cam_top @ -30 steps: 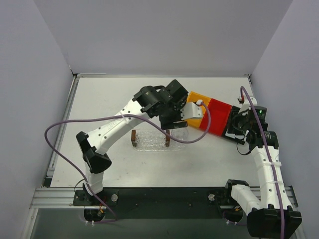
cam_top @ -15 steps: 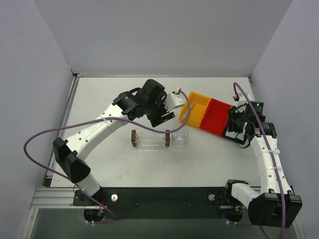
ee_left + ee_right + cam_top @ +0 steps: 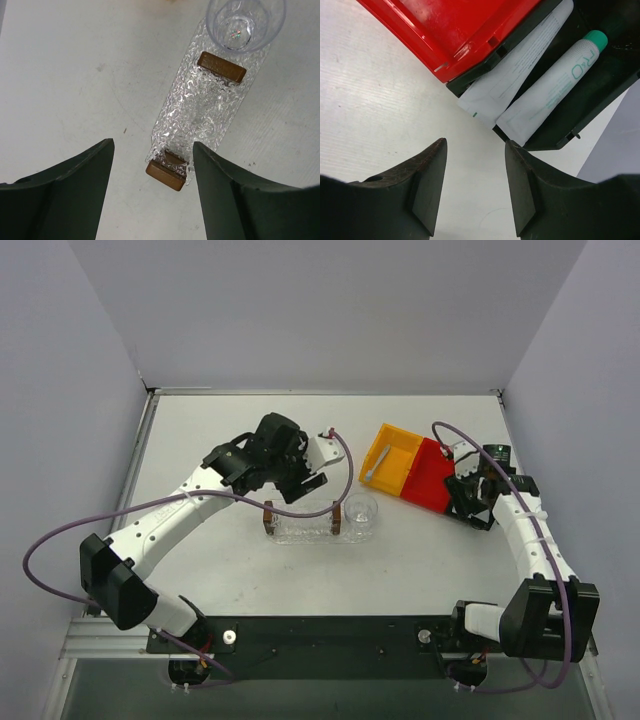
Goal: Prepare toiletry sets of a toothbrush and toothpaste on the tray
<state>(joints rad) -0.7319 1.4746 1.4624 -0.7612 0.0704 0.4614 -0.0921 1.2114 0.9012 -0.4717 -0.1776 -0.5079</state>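
The right gripper (image 3: 475,150) hung with its fingers spread and nothing between them, just short of a black bin (image 3: 600,100) that sat against the right side of the red bin (image 3: 455,25). In that bin lay the toothpaste (image 3: 555,82), green cap pointing away and crimped flat end toward the fingers. A second tube (image 3: 512,75) lay alongside it, partly tucked under the red bin. Both ran on a slant to the line between the fingers, so the wrist would probably have to turn before closing across a tube's width.

The left gripper (image 3: 152,145) was also released and empty, hovering over the left end of the tray (image 3: 205,110). The tray held 2 brown blocks (image 3: 221,66) and a clear cup (image 3: 245,22) at its right end, but no set. The right arm was plainly nearer the tubes. A pale sliver in the yellow bin (image 3: 395,445) may have been the toothbrush (image 3: 372,475) — too small to tell.
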